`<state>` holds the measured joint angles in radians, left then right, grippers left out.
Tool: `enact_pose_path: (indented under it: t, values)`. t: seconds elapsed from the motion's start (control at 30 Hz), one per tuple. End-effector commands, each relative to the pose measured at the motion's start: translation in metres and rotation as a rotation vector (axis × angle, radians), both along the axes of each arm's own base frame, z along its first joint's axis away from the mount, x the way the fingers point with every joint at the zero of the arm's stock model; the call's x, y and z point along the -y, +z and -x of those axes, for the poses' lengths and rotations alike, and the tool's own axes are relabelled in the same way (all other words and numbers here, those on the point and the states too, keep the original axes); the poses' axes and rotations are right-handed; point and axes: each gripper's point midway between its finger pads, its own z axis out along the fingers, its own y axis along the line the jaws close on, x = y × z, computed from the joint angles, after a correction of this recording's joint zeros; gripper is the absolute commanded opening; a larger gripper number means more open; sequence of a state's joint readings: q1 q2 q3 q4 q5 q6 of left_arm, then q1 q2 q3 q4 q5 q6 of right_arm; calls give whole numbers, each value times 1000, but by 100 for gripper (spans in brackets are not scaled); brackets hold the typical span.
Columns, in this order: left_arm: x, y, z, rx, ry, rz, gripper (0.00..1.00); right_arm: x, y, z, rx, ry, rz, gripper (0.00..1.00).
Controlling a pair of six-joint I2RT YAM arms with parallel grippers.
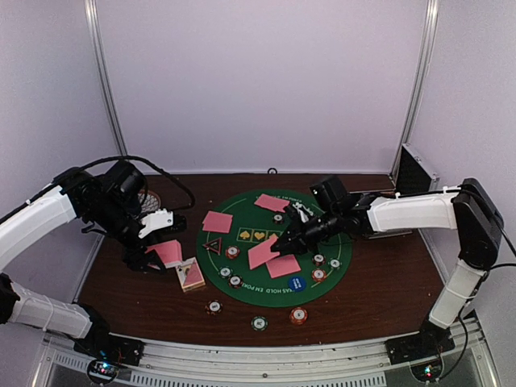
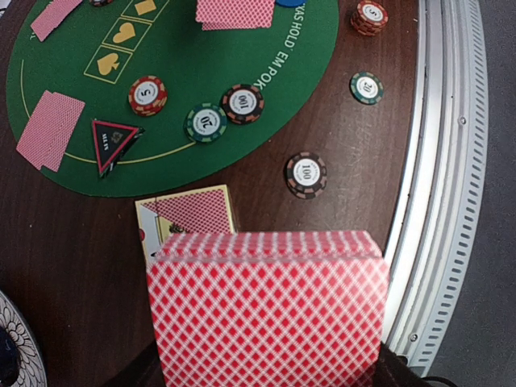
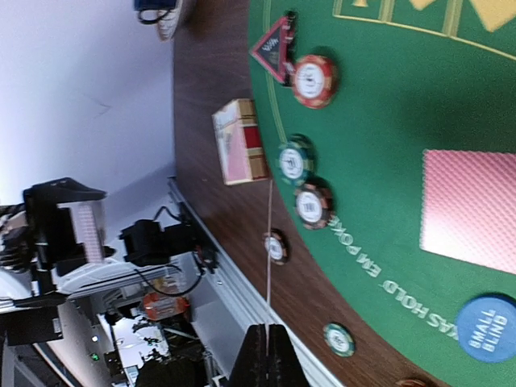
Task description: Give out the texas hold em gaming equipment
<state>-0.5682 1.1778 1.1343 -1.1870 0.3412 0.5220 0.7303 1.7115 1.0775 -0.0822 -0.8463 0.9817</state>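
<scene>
My left gripper (image 1: 156,248) grips a stack of pink-backed cards (image 1: 168,252), held above the table left of the mat. The stack fills the lower middle of the left wrist view (image 2: 266,314) and hides the fingers. My right gripper (image 1: 280,240) is shut on one pink-backed card (image 1: 262,253) above the mat's middle. That card shows edge-on in the right wrist view (image 3: 268,242), pinched between shut fingers (image 3: 278,355). Pink cards (image 1: 217,222) (image 1: 272,202) (image 1: 283,265) lie in three places on the green mat (image 1: 250,290). Striped chips (image 1: 232,252) (image 1: 318,275) sit on the mat, and others (image 1: 214,306) (image 1: 259,323) (image 1: 298,315) on the wood.
A card box (image 1: 191,276) lies on the table beside the mat, also seen in the left wrist view (image 2: 187,216). A blue small-blind button (image 1: 297,282) and a triangular marker (image 1: 212,244) are on the mat. A black-and-silver case (image 1: 414,171) stands at the back right.
</scene>
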Motion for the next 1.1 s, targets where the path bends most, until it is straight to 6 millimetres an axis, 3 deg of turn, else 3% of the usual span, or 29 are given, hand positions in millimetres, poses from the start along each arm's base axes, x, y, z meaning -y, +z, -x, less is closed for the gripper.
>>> enact_pose_path:
  t: [0.0, 0.17, 0.47, 0.6, 0.63, 0.67, 0.8, 0.93, 1.07]
  values:
    - [6, 14, -6, 45, -7, 46, 0, 30, -41, 7, 25, 68, 215, 0]
    - [5, 15, -6, 44, -7, 43, 0, 38, -64, -2, 15, 101, 313, 0]
    - [5, 14, -5, 45, -7, 41, 0, 55, -86, -16, 15, 142, 438, 0]
    - [5, 14, -6, 45, -7, 40, 0, 64, -91, -19, 25, 161, 501, 18]
    - [4, 14, -5, 44, -7, 39, 0, 66, -91, -20, 30, 165, 519, 26]
    - [4, 14, -5, 43, -6, 39, 0, 68, -90, -22, 39, 169, 542, 36]
    - [4, 14, -5, 45, -7, 41, 0, 79, -76, -34, 109, 170, 628, 55]
    - [4, 14, -5, 44, -8, 40, 0, 80, -57, -53, 190, 146, 673, 61]
    - [5, 15, -5, 44, -9, 43, 0, 62, -47, -68, 257, 150, 665, 62]
